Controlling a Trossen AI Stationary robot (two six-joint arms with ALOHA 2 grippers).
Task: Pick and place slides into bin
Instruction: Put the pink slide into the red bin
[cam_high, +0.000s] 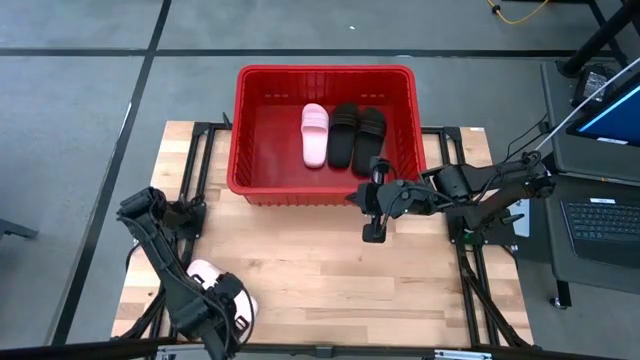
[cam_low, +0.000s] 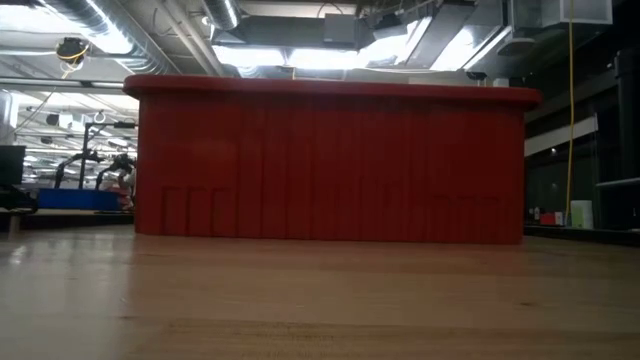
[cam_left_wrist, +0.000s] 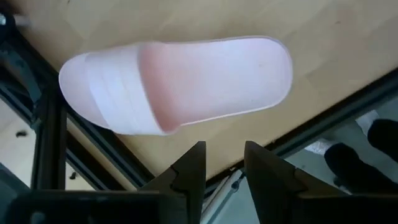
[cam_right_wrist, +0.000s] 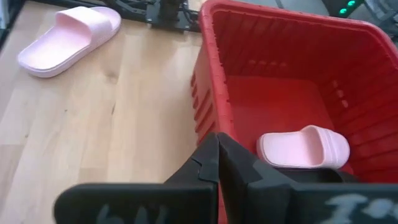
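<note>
We look down on a pale wooden plank table (cam_high: 330, 260) on a black frame, standing on a grey floor (cam_high: 80, 90) marked with dark lines. A red bin (cam_high: 325, 80) sits at the table's far edge, holding one pink slide (cam_high: 315, 134) and two black slides (cam_high: 357, 137) side by side. The fourth slide (cam_left_wrist: 177, 84), pink, lies near the table's front left corner. The left claw (cam_left_wrist: 222, 163) hovers over it, fingers parted, empty. The right claw (cam_right_wrist: 217, 155), shut and empty, hangs just before the bin. A laptop (cam_high: 600, 215) sits to the right. Behind the bin is a workshop with ceiling lights (cam_low: 300, 50).
</note>
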